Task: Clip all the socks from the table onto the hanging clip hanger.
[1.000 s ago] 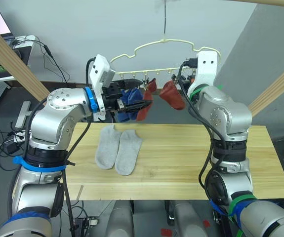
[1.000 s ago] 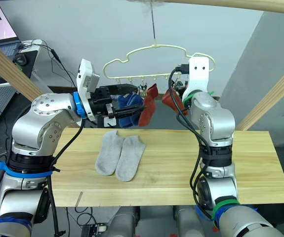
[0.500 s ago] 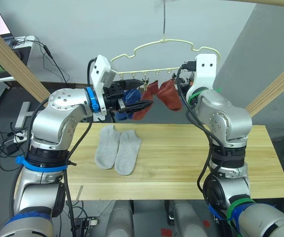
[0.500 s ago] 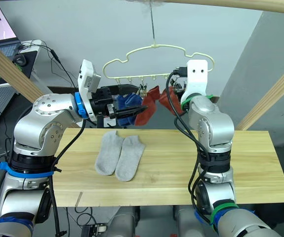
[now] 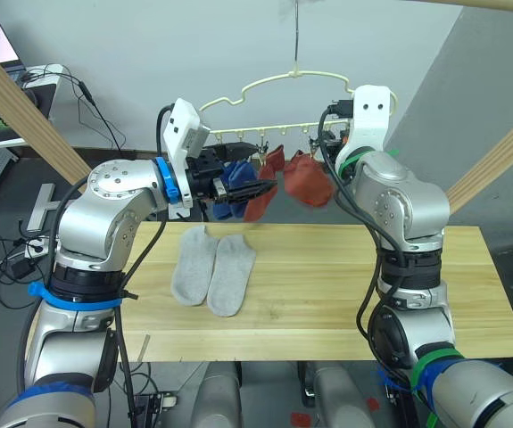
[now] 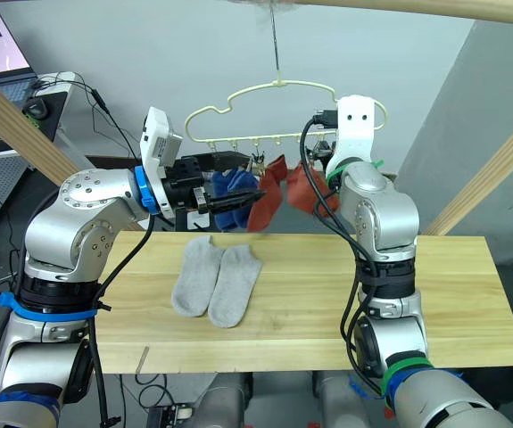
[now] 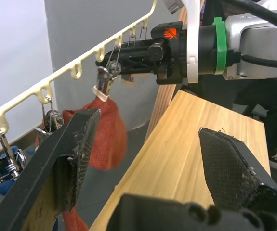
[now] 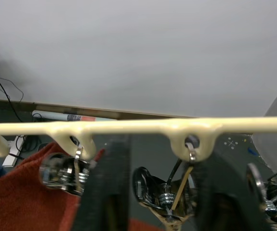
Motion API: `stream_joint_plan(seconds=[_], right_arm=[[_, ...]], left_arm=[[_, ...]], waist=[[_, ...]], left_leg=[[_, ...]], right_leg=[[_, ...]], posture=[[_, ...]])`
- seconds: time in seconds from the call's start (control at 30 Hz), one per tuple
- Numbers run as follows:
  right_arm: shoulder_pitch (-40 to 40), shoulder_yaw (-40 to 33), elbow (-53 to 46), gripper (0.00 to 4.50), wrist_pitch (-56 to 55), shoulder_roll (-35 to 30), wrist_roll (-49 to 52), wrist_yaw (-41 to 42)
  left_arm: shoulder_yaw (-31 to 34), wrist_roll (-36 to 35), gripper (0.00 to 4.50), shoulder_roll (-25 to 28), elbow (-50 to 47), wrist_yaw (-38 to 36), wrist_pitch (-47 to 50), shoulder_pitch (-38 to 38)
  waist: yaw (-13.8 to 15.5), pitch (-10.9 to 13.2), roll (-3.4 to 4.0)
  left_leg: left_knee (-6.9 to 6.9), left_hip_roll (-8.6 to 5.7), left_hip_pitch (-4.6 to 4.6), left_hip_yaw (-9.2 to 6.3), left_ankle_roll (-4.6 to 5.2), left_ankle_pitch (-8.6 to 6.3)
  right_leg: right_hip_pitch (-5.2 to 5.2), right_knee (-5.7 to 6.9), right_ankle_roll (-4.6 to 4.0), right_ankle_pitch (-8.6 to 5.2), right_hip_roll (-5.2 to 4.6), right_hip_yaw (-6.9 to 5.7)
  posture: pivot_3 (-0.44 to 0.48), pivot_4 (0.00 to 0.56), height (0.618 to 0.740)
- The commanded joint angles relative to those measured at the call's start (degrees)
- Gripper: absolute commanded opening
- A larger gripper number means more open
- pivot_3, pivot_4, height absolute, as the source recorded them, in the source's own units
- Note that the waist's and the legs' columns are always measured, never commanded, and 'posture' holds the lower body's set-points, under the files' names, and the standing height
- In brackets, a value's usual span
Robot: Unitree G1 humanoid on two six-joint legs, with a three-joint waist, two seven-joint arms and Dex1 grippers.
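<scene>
Hanging at twelve o'clock, the clip hanger [image 5: 301,82] carried blue and rust-red socks [image 5: 308,180]; left gripper [image 7: 148,159] gaped empty, right gripper [image 8: 162,187] straddled a clip [image 8: 169,192], fingers apart; two grey socks [image 5: 213,267] lay on the table [image 5: 327,294].

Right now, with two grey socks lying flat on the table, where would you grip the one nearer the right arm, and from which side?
Take the right-hand grey sock at its cuff end, the far edge nearest the clip hanger, coming straight down from above. It lies flat on the table, touching its twin along one side, so pinching the free far edge probably avoids catching both.
</scene>
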Motion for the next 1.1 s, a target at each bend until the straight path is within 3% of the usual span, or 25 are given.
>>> stream_joint_plan(seconds=[0.03,0.07,0.3,0.43,0.57,0.63,0.8,1.1], right_arm=[[-1.11,-0.13,-1.22,0.25,-1.63,-0.59,-0.28,-0.01],[-1.13,-0.13,-1.16,0.02,-1.66,-0.62,-0.29,-0.02],[-1.33,-0.13,-0.7,0.01,-2.06,-1.03,-0.48,-0.28],[-1.28,-0.07,-1.24,0.01,-1.48,-1.16,-0.41,-0.31],[-1.06,0.22,-2.13,0.0,-0.77,-1.14,-0.26,-0.31],[-0.94,0.27,-2.53,0.0,-0.42,-1.13,-0.19,-0.31],[-0.67,0.27,-3.66,0.0,0.52,-1.12,-0.09,-0.31],[-0.69,0.1,-4.27,0.0,0.96,-0.8,-0.03,-0.49]], left_arm=[[1.24,-0.01,3.73,0.28,-1.47,0.05,-0.92,-0.39],[1.24,-0.02,3.73,0.28,-1.46,0.06,-0.92,-0.39],[0.38,0.76,3.73,0.68,-1.61,0.96,0.69,1.04],[-3.7,4.52,3.73,3.42,-1.92,2.35,5.34,6.85],[-6.05,9.78,4.47,3.65,-0.18,6.1,3.83,12.21],[-7.06,11.92,4.47,3.4,1.09,6.84,1.8,14.71],[-9.26,17.99,4.47,0.66,10.06,10.05,-3.63,15.33],[-13.63,25.7,4.47,-7.78,29.43,11.89,-12.03,9.28]], waist=[[0.01,0.0,0.0],[0.01,0.0,0.0],[0.0,0.0,0.0],[-0.23,0.0,0.0],[-0.06,0.01,0.01],[-0.04,0.01,0.01],[0.08,0.01,0.01],[0.03,0.01,0.01]], left_leg=[[0.0,0.0,0.0,0.0,0.0,0.0],[0.0,0.0,0.0,0.0,0.0,0.0],[0.0,0.0,0.0,0.0,0.0,0.0],[-0.02,0.0,0.02,0.03,0.0,0.0],[-0.04,0.01,0.01,0.01,0.0,0.0],[-0.03,0.01,0.01,0.01,0.01,0.0],[-0.02,0.0,0.01,0.01,0.01,0.0],[-0.02,-0.01,-0.01,0.03,0.01,0.0]], right_leg=[[0.0,0.0,0.0,0.0,0.0,0.0],[0.0,0.0,0.0,0.0,0.0,0.0],[0.0,0.0,0.0,0.0,0.0,0.0],[0.0,0.0,0.0,0.0,0.0,0.04],[-0.02,0.0,0.0,0.0,0.0,0.02],[-0.02,0.0,0.0,0.0,0.0,0.02],[-0.01,0.0,-0.01,0.0,-0.01,0.02],[-0.02,-0.01,-0.01,0.0,-0.01,0.01]], posture=[[0.103,0.275,0.74],[0.103,0.275,0.74],[0.1,0.276,0.74],[0.096,0.279,0.74],[0.09,0.279,0.74],[0.086,0.279,0.74],[0.069,0.276,0.74],[0.059,0.27,0.74]])
